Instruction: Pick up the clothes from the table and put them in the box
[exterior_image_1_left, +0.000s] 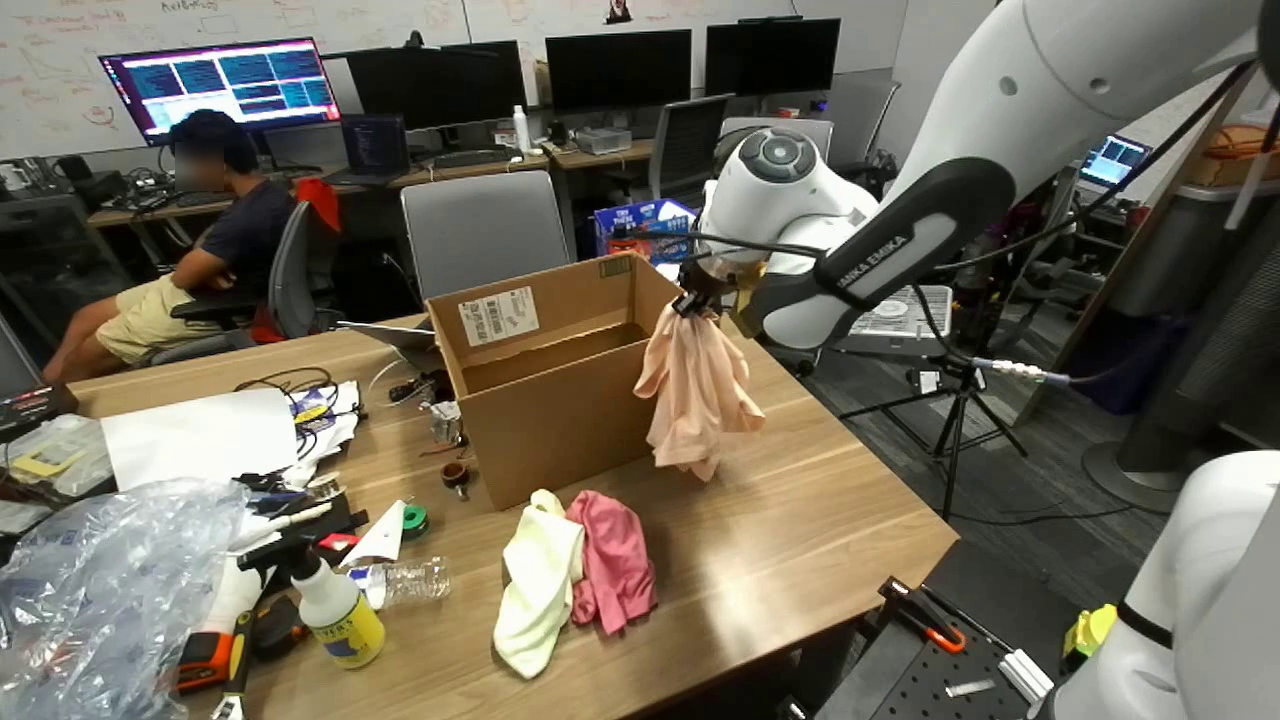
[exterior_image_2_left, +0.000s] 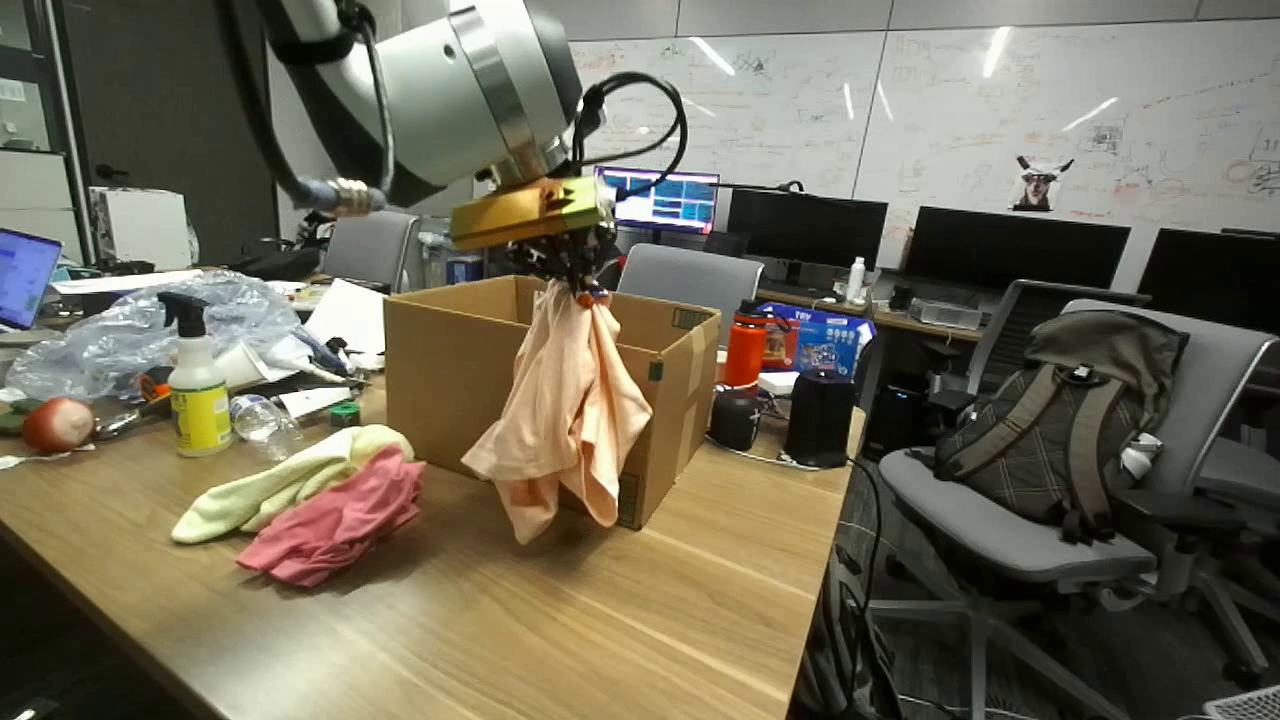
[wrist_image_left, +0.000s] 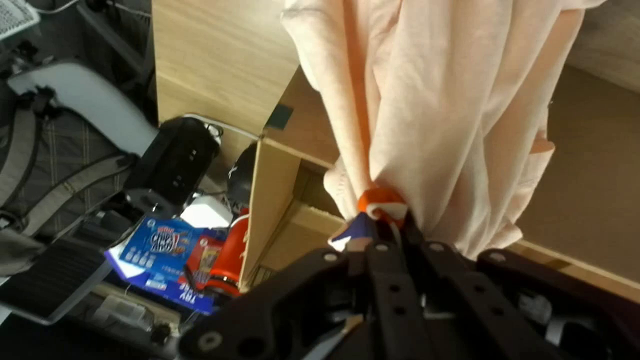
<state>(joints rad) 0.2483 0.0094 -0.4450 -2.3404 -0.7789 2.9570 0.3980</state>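
We see the claw (exterior_image_1_left: 690, 303) clamped on a peach cloth (exterior_image_2_left: 565, 420), pinching it at the top so that it hangs in long, loose folds to an uneven, pointed hem. In the wrist view we make out soft creases fanning from the pinch. The cloth hangs just beside the brown box (exterior_image_1_left: 560, 440), outside its wall. On the table (exterior_image_1_left: 790, 530), near the box, we find a pale yellow cloth (exterior_image_1_left: 540, 590) and a deep pink cloth (exterior_image_1_left: 615, 560), both crumpled and touching each other; the yellow one lies in a longer heap.
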